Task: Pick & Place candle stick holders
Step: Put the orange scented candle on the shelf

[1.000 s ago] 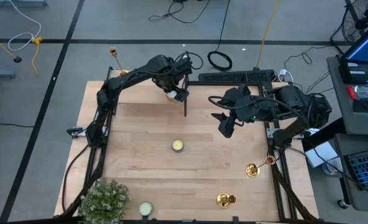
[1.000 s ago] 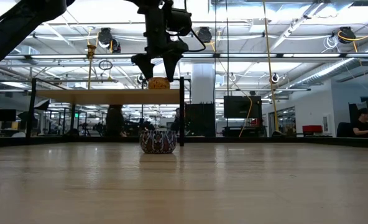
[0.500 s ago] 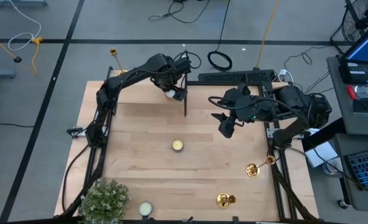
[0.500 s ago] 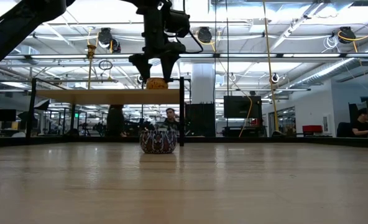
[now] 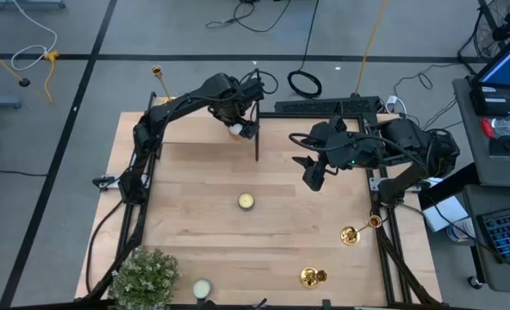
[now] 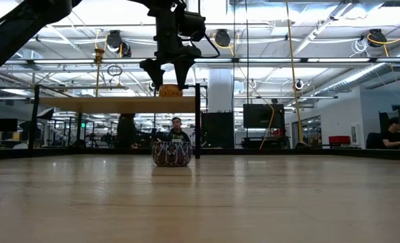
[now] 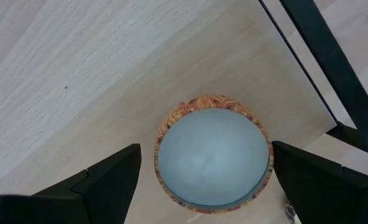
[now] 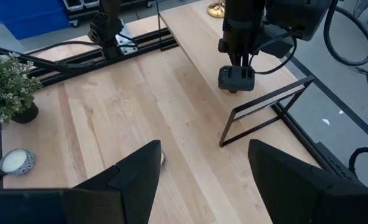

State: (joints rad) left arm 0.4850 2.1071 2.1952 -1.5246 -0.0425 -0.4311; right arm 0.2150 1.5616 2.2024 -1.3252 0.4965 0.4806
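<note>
Hovering over a small patterned bowl (image 7: 213,153), the left gripper (image 5: 245,129) holds its two dark fingers (image 7: 103,180) spread wide, one on each side of the bowl's rim and clear of it, with nothing between them. The left wrist view looks straight down into the bowl's pale blue-grey inside, ringed by an orange patterned edge. In the low view the same gripper (image 6: 169,67) hangs above a raised wooden shelf (image 6: 112,104), and a patterned bowl (image 6: 171,153) sits on the table (image 6: 200,202) in front of the shelf.

Taking that bowl as the landmark, the right gripper (image 5: 314,176) waits in the air well to its right and somewhat nearer the front of the table; its fingers (image 8: 134,171) stand apart and empty.

All three candle stick holders lie away from the bowl. One candle stick holder (image 5: 160,82) stands upright far to the bowl's left, at the table's back left corner. A second candle stick holder (image 5: 358,231) stands upright far to the bowl's right and toward the front, close to the table's right frame. A third candle stick holder (image 5: 313,276) rests farther forward, near the front right edge.

A yellowish tealight (image 5: 246,201) sits in front of the bowl near the table's middle. Another pale tealight (image 5: 202,288) lies at the front edge, just beside a potted plant (image 5: 145,277) at the front left corner.

A person (image 6: 177,128) shows in the room behind the bowl, and another person (image 6: 392,131) sits far to its right.
</note>
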